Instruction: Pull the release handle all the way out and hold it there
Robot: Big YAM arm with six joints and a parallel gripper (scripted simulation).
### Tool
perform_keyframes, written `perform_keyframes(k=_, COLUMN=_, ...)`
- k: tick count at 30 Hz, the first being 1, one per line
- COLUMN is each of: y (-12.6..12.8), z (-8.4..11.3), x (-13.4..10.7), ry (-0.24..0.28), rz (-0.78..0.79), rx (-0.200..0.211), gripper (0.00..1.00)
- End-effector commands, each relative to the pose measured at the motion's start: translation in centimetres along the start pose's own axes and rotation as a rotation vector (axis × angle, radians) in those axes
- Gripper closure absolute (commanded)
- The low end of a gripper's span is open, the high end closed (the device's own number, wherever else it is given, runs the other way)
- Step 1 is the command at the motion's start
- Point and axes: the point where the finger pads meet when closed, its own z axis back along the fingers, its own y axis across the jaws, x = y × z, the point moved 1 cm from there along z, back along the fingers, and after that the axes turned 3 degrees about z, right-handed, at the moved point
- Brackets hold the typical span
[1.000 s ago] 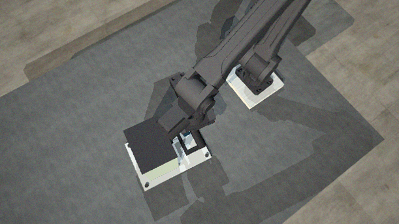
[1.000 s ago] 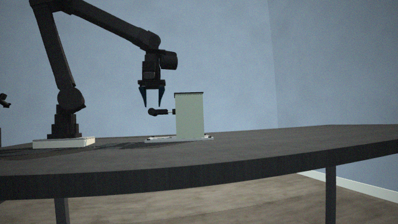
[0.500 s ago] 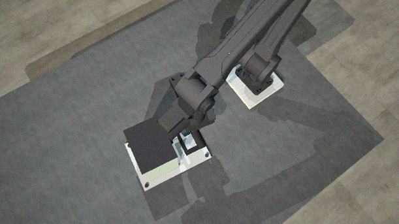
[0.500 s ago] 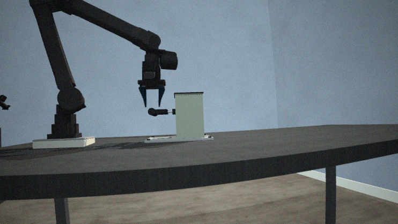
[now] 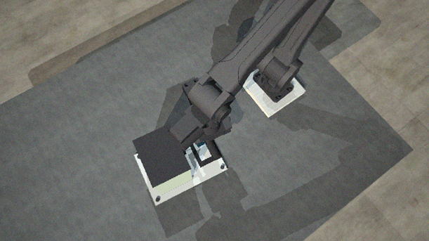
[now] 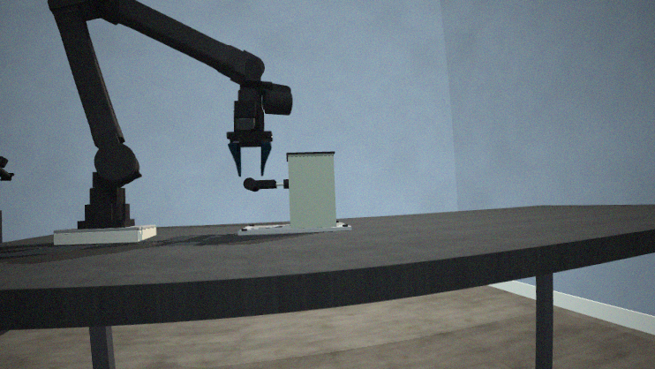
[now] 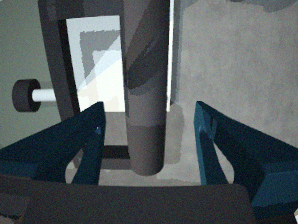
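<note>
The release handle's grip (image 6: 252, 184) (image 7: 147, 83) is a dark cylinder on a thin rod that sticks out of the side of a pale green housing (image 6: 312, 192) (image 5: 164, 157) (image 7: 20, 43). The housing stands on a white base plate (image 5: 210, 171) (image 6: 259, 227). My gripper (image 6: 251, 174) (image 7: 149, 111) (image 5: 200, 147) points straight down and is open. Its blue fingertips hang just above the grip, one on each side of it, and touch nothing. In the wrist view the grip lies between the two fingers, below them.
The arm's own base stands on a white mount (image 5: 296, 92) (image 6: 101, 234) to the left of the housing in the exterior view. All of this is on a dark table (image 6: 366, 283) (image 5: 59, 137) with a rounded front edge. A small dark part (image 6: 3, 174) shows at the far left edge.
</note>
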Motion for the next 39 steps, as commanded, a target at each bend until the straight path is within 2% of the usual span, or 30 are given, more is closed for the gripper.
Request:
perform_keyframes(k=1, y=0.38, z=-0.15, x=-0.72, ry=0.005, rz=0.006, rx=0.000, gripper=0.48)
perform_keyframes(k=39, y=0.61, z=-0.16, x=-0.85, ry=0.005, rz=0.006, rx=0.000, gripper=0.48)
